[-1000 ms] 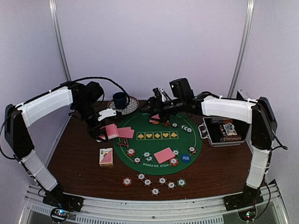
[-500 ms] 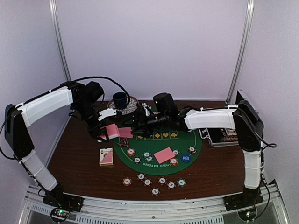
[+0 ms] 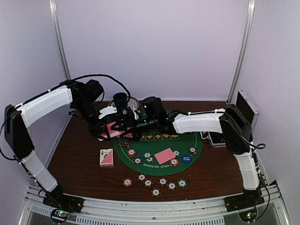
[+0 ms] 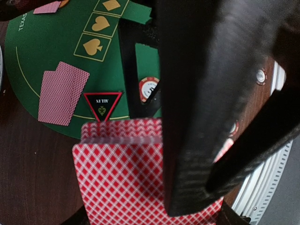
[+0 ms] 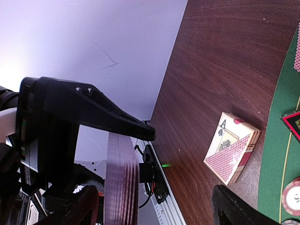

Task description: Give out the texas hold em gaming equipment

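Pale walls and two metal uprights stand behind a dark wooden surface (image 3: 75, 161) carrying a round green mat (image 3: 197, 146).

From above, you find the deck of pink-backed cards (image 3: 111, 130) raised off the surface at the mat's ten o'clock. The left gripper (image 3: 106, 132) has its jaws pinching the deck. Your left arm arches in from nine o'clock with the wrist bent down. The right arm stretches low across the mat from three o'clock, putting the right gripper (image 3: 123, 123) just beside the deck. Poker chips (image 3: 148, 183) line the six o'clock edge, and a card box (image 3: 107, 157) lies at eight o'clock.

In the left wrist view the deck fills the lower frame, backs toward you. The triangle marker (image 4: 102, 104) lies just beyond it, with two dealt cards (image 4: 61, 91) at ten o'clock. The other arm's black bulk hides the deck's right side.

In the right wrist view the deck shows edge-on as a slim stack. The right jaws are spread wide, one on either side of it. The deck is near the jaw at seven o'clock and well apart from the one at five o'clock.

Expect the cards to be light, slick and bendy, sliding readily over each other. Take one by a free short edge or corner with a light pinch, since a hard squeeze would likely drag several along.
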`<action>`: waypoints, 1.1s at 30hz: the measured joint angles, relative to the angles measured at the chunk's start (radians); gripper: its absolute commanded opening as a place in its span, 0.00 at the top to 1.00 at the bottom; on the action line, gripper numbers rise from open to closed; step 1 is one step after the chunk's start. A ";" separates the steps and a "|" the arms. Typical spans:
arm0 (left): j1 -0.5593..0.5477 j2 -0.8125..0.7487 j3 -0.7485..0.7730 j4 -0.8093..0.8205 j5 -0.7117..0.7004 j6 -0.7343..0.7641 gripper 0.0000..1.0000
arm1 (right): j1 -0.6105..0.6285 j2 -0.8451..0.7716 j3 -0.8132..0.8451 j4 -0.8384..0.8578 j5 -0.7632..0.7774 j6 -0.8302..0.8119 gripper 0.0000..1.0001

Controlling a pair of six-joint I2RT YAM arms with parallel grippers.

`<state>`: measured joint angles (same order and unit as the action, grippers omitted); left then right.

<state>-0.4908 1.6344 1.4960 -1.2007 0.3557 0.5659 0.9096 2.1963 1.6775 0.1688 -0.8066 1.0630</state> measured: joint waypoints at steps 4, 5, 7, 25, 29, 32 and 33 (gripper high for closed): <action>0.001 0.000 0.000 0.000 0.002 0.000 1.00 | 0.001 0.023 0.024 0.005 -0.004 0.018 0.13; 0.001 0.000 0.000 0.000 0.001 0.000 1.00 | 0.001 0.029 0.032 0.008 -0.005 0.022 0.13; 0.001 0.000 0.000 0.003 0.002 -0.001 1.00 | 0.002 0.050 0.054 0.015 -0.008 0.034 0.13; 0.001 0.000 -0.003 0.002 -0.008 0.000 1.00 | -0.013 0.095 0.059 0.114 -0.034 0.088 0.37; 0.000 0.001 -0.010 0.002 -0.016 0.000 1.00 | -0.027 0.059 0.001 0.142 -0.039 0.086 0.42; 0.000 0.001 -0.011 0.003 -0.015 0.000 1.00 | -0.032 0.035 -0.026 0.142 -0.043 0.085 0.46; 0.000 0.001 -0.011 0.003 -0.016 0.000 1.00 | -0.032 0.031 -0.030 0.143 -0.043 0.085 0.46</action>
<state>-0.4911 1.6352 1.4845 -1.1976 0.3401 0.5659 0.8776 2.2272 1.6478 0.3115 -0.8497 1.1477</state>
